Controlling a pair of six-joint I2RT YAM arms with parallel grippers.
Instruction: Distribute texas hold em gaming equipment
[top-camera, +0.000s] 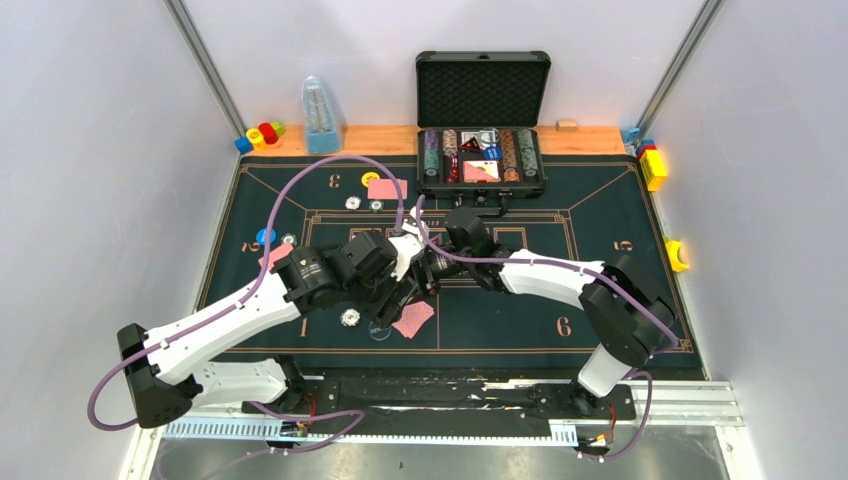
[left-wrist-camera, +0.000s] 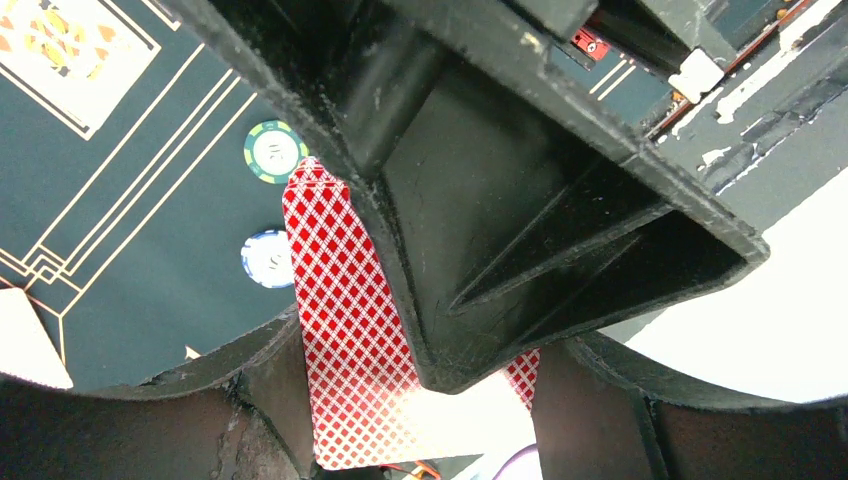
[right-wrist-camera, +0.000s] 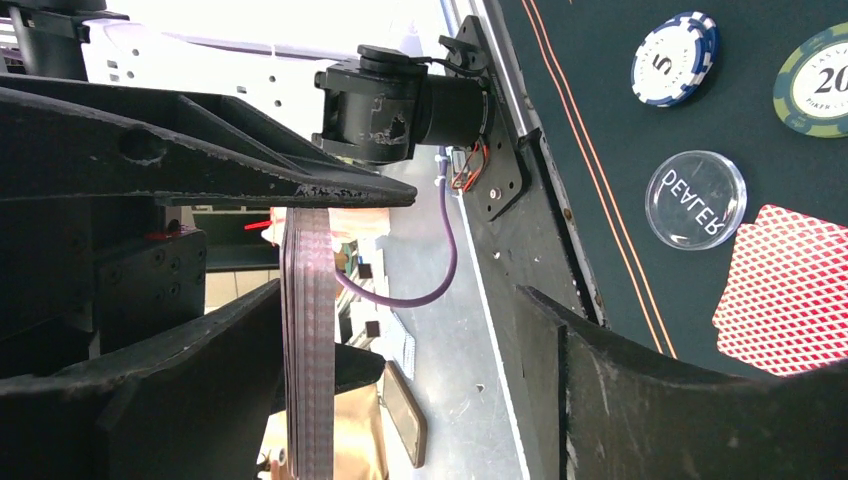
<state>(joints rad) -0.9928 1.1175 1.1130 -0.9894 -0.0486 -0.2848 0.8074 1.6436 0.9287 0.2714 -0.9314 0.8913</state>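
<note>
the left gripper (left-wrist-camera: 420, 405) is clamping a deck of red-backed cards (left-wrist-camera: 340, 320) across its width and holding it off the felt, near the dealer button (right-wrist-camera: 696, 199). the right gripper (right-wrist-camera: 400, 330) is reaching in with its fingers apart on either side of the deck. the deck is hanging edge-on just beside one finger (right-wrist-camera: 170, 400), well apart from the other. two loose cards are lying just beside the dealer button.
</note>
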